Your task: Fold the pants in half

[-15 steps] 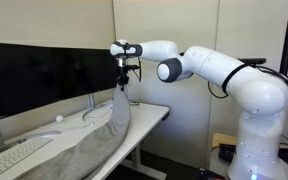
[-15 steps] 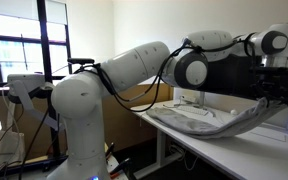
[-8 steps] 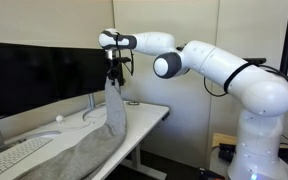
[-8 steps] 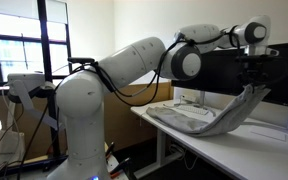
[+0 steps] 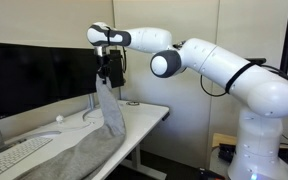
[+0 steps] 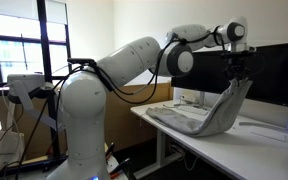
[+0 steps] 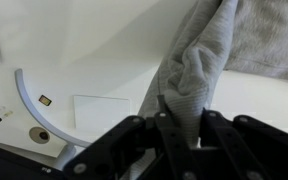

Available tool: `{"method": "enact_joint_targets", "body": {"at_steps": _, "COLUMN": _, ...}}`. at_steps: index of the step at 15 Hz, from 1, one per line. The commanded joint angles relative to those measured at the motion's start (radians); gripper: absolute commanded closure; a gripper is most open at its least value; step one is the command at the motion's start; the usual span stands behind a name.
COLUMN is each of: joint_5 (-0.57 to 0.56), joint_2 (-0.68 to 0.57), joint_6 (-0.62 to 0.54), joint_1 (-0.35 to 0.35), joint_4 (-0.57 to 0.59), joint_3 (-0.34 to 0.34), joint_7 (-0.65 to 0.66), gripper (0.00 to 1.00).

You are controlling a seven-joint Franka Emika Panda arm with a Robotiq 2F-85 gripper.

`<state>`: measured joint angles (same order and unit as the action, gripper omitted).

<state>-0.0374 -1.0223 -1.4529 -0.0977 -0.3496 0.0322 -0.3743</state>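
The grey-taupe pants (image 5: 84,150) lie along the white desk (image 5: 149,113), one end lifted high. My gripper (image 5: 106,76) is shut on that end and holds it well above the desk, in front of the black monitor. The fabric hangs from the jaws in a steep drape down to the desk in both exterior views (image 6: 219,108). In the wrist view the pants (image 7: 199,60) bunch between my fingers (image 7: 180,128), the jaws closed on the cloth. My gripper also shows in an exterior view (image 6: 235,66).
A white keyboard (image 5: 14,156) lies at the desk's front by the pants. A black monitor (image 5: 34,75) stands behind on slim grey legs with curved feet. A small white ball (image 5: 59,118) and cables lie near it. A window (image 6: 19,45) is behind the arm.
My gripper has risen and moved toward the monitor side with the pants' end, pulling more fabric off the desk into a taller drape.
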Motion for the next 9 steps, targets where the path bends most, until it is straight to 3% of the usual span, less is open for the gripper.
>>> {"method": "enact_joint_targets", "body": {"at_steps": 1, "joint_5": -0.020, "joint_2": 0.027, "joint_6": 0.066, "joint_1": 0.043, "joint_4": 0.000, "joint_3": 0.008, "joint_7": -0.029, "gripper": 0.91}}
{"method": "enact_joint_targets", "body": {"at_steps": 9, "joint_5": -0.030, "joint_2": 0.046, "joint_6": 0.187, "joint_1": 0.176, "joint_4": 0.000, "joint_3": 0.013, "joint_7": -0.083, "gripper": 0.91}}
